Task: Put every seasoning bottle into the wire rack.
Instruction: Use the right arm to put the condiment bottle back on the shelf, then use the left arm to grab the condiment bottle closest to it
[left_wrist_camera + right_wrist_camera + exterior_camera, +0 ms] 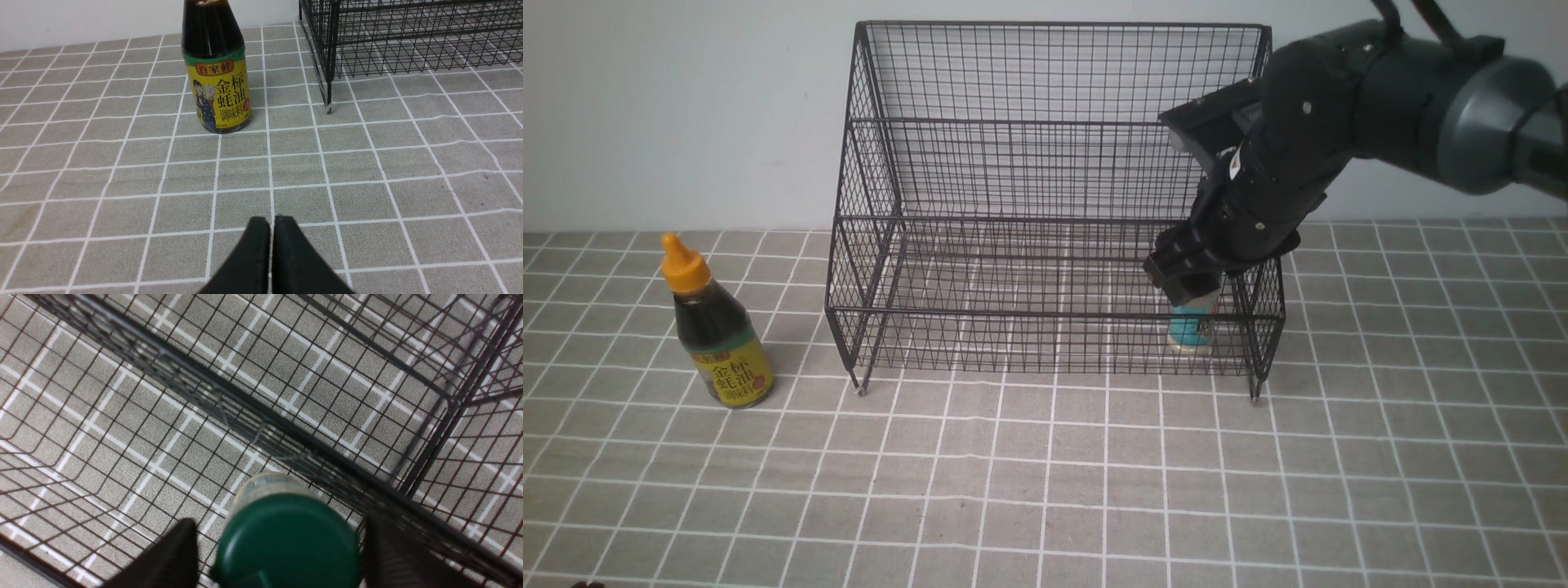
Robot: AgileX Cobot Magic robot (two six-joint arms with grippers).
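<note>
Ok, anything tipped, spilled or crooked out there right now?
Nothing stands out. The shaker stands upright inside the wire rack, near its right front corner, with the right gripper open around its cap. The sauce bottle stands upright outside, left of the rack. No spills.

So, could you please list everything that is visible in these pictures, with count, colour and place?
wire rack: one, black, middle of the table, near the wall
sauce bottle: one, dark, orange cap, yellow label; upright on the table, outside the rack, to its left
shaker: one, pale, dark green cap, teal label; upright inside the rack, near its right front corner
table cover: one, grey with white grid lines, under everything
wall: one, pale, behind the rack
left gripper: one, black, shut, over bare table, apart from the sauce bottle
right gripper: one, black, open, over the shaker, one finger on each side of its cap
</note>
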